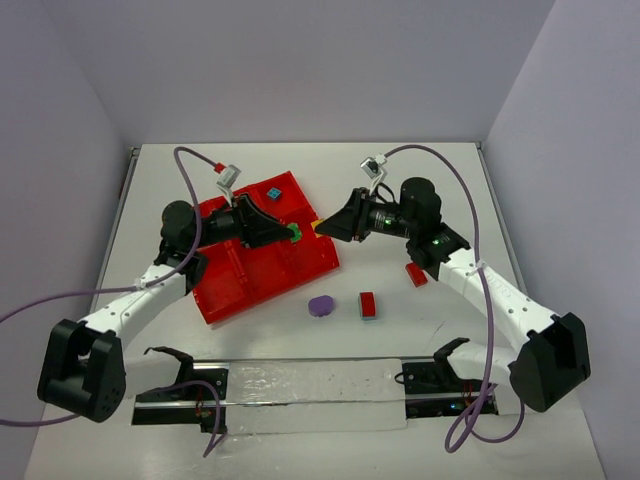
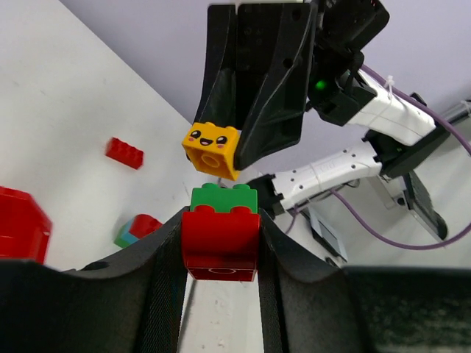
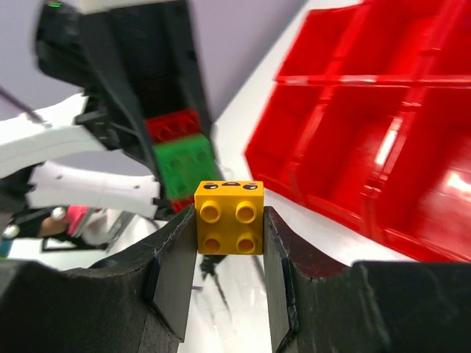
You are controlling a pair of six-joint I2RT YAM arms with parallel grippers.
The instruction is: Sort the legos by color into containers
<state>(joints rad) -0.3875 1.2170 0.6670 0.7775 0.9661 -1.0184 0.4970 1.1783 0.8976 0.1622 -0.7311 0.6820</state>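
Note:
My left gripper (image 1: 288,233) is shut on a red brick (image 2: 221,239) with a green brick (image 2: 224,197) stacked on it, held over the right edge of the red tray (image 1: 225,290). My right gripper (image 1: 328,228) is shut on a yellow brick with a smiling face (image 3: 229,217) and faces the left gripper. In the left wrist view the yellow brick (image 2: 213,149) hangs just beyond the green one, very close to it. A teal brick (image 1: 273,191) lies in a far tray compartment. The right wrist view shows the green brick (image 3: 184,168) behind the yellow one.
A purple brick (image 1: 322,306) and a red brick on a teal one (image 1: 368,305) lie on the table in front of the tray. Another red brick (image 1: 416,275) lies under the right arm. The tray compartments (image 3: 368,147) fill the right of the right wrist view.

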